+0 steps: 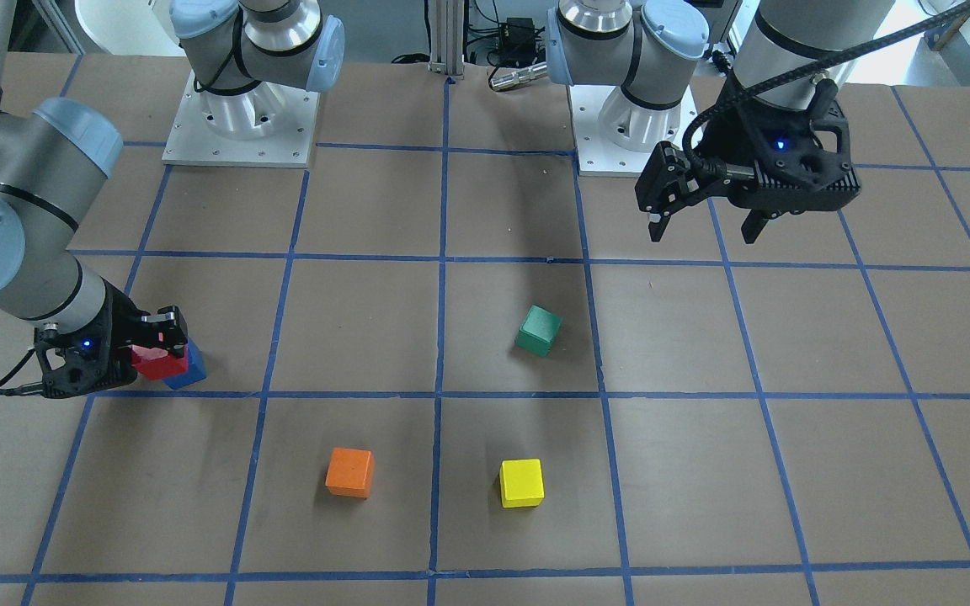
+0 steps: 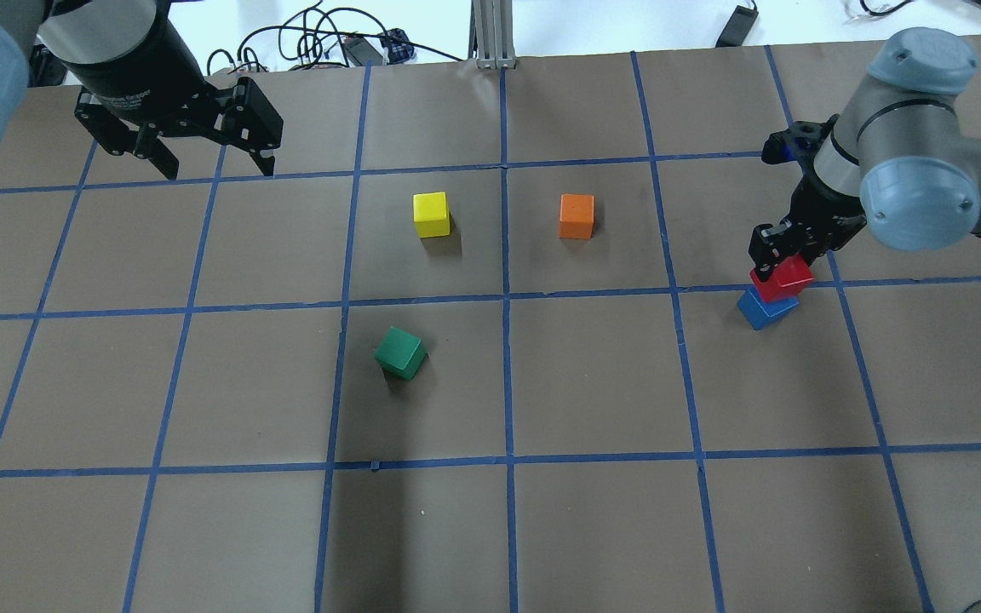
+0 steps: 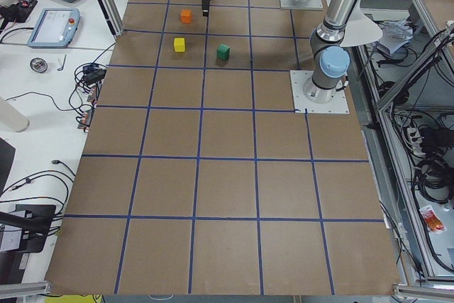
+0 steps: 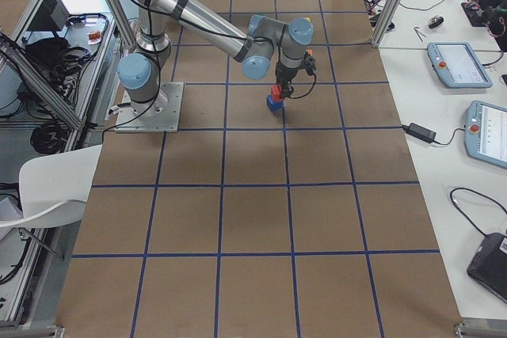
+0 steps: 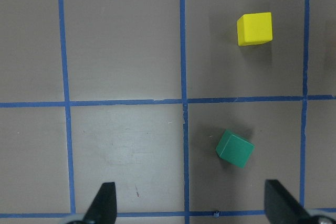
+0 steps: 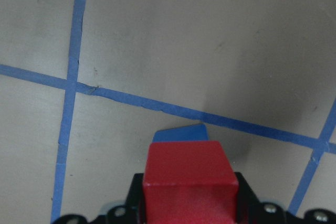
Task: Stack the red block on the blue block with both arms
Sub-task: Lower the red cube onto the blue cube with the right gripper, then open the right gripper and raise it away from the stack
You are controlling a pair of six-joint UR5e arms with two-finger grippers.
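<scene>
My right gripper (image 2: 782, 268) is opening around the red block (image 2: 785, 277), right over the blue block (image 2: 765, 310), near the table's right side. The red block (image 1: 157, 362) covers most of the blue block (image 1: 190, 372), slightly off-centre. I cannot tell whether they touch. In the right wrist view the red block (image 6: 189, 174) sits between the jaws with a blue corner (image 6: 181, 134) showing beyond it. My left gripper (image 2: 218, 169) is open and empty, raised above the far left of the table; its fingertips (image 5: 105, 203) frame bare table.
A green cube (image 2: 399, 352) lies tilted near the middle. A yellow cube (image 2: 431, 214) and an orange cube (image 2: 576, 215) stand farther out, side by side. The arm bases (image 1: 239, 126) are at the robot's edge. Blue tape lines grid the brown table.
</scene>
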